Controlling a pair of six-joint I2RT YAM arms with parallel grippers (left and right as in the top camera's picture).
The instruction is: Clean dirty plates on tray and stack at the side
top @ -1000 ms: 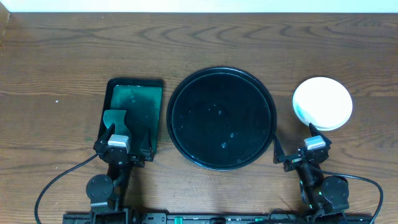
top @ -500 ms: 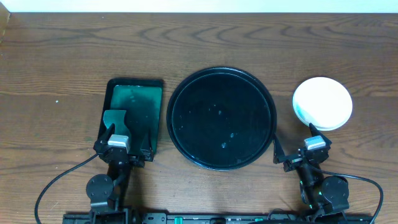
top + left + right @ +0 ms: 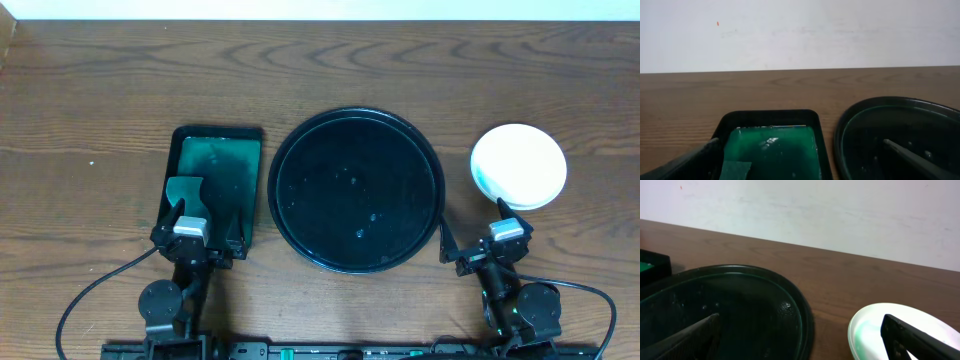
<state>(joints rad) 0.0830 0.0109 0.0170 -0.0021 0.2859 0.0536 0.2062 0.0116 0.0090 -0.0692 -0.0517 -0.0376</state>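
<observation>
With the tray (image 3: 355, 118) bare and the plates (image 3: 518, 165) stacked beside it (task seemingly done), left hand (image 3: 800, 141) and right hand (image 3: 800, 316) gape wide, empty, needing only to rest.

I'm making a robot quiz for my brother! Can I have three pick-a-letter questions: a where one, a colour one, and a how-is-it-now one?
1. Where are the white plates? A) on the black tray B) on the table, right of it C) in the small rectangular tray
2. What colour is the small rectangular tray inside? A) green B) red C) yellow
3. What does the black tray hold? A) three plates B) one plate C) no plates
Answers: 1 B, they sit on wood beside it; 2 A, its floor is green; 3 C, its floor is bare.
</observation>
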